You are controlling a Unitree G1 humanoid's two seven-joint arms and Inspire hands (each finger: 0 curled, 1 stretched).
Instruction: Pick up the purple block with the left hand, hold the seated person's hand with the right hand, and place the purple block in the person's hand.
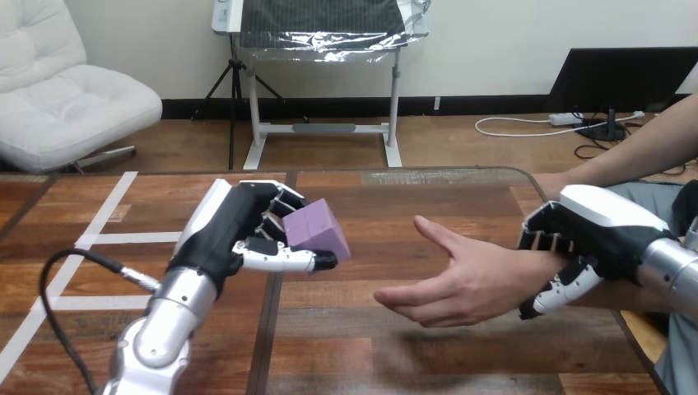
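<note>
Purple block [314, 228] in the left robot hand [224, 237]

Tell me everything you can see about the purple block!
The purple block is a small cube, pale purple, with flat, smooth-looking faces. It sits tilted, held above the table by the left hand, whose curled fingers and thumb pinch it. It touches nothing else: the person's hand lies open to its right, apart from it.
</note>
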